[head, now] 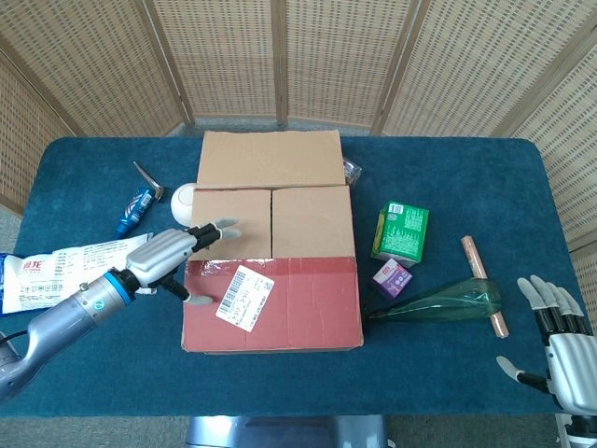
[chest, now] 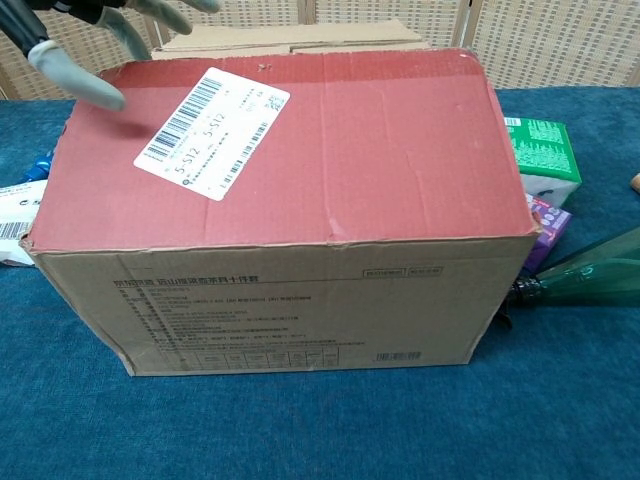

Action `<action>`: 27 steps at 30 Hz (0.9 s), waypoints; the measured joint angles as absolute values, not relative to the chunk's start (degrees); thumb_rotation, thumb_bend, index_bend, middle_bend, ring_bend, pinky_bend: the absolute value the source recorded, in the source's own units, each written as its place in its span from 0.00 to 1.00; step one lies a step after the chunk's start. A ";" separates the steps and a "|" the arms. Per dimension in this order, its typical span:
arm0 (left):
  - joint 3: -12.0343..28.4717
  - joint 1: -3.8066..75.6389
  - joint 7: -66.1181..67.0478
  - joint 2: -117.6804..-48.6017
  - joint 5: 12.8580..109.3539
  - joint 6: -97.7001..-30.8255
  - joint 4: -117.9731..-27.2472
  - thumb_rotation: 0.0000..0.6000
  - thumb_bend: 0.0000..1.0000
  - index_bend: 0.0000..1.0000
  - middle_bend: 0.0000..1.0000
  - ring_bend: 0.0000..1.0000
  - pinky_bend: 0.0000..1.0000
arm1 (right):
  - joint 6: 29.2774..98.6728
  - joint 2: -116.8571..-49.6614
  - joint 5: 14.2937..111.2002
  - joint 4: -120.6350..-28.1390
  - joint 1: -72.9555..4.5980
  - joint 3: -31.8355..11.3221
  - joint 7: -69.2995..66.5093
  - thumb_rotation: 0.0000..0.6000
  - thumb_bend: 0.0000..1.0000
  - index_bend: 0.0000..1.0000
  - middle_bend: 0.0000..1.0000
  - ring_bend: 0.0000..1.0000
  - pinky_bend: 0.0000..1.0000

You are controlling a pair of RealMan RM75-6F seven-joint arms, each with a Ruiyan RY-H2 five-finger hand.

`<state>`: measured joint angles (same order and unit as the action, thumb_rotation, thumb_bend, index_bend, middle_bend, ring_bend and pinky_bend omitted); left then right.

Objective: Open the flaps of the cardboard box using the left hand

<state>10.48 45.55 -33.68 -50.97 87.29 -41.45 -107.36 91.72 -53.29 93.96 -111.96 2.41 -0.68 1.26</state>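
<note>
The cardboard box (head: 272,243) stands mid-table. Its far flap (head: 269,159) is folded back. Two brown inner flaps (head: 230,222) lie flat and meet at a centre seam. The red near flap (head: 289,303) carries a white barcode label (head: 244,297) and lies flat. My left hand (head: 173,254) hovers at the box's left edge where the left inner flap meets the red flap; its fingers are spread and hold nothing. In the chest view the left hand (chest: 90,40) shows over the top left corner of the red flap (chest: 330,150). My right hand (head: 560,336) is held open above the table's near right.
Right of the box lie a green carton (head: 401,231), a small purple box (head: 392,277), a green bottle (head: 438,302) on its side and a brown stick (head: 485,285). Left of the box are a blue tube (head: 137,210), a white round object (head: 185,198) and a white packet (head: 56,271).
</note>
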 measured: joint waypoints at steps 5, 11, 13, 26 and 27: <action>9.98 45.52 -38.32 -52.41 87.51 -42.46 -106.74 1.00 0.00 0.04 0.00 0.07 0.31 | 91.70 -53.37 94.13 -112.04 2.44 -0.58 1.60 1.00 0.00 0.00 0.00 0.00 0.00; 9.02 45.44 -45.18 -52.52 89.35 -43.57 -106.77 1.00 0.00 0.03 0.00 0.07 0.25 | 91.84 -53.51 94.46 -112.13 2.55 -0.45 2.00 1.00 0.00 0.00 0.00 0.00 0.00; 8.57 45.53 -47.36 -52.26 90.23 -43.70 -107.09 1.00 0.00 0.02 0.00 0.07 0.29 | 91.81 -53.55 94.55 -112.23 2.56 -0.39 2.11 1.00 0.00 0.00 0.00 0.00 0.00; 5.79 45.96 -63.93 -47.77 98.53 -48.81 -109.59 1.00 0.00 0.02 0.00 0.08 0.42 | 92.43 -53.33 95.40 -112.44 2.93 -0.08 1.87 1.00 0.00 0.00 0.00 0.00 0.00; 5.57 45.93 -65.51 -47.28 99.30 -49.66 -109.65 1.00 0.00 0.02 0.00 0.08 0.43 | 92.39 -53.28 95.43 -112.46 2.93 -0.05 1.81 1.00 0.00 0.00 0.00 0.00 0.00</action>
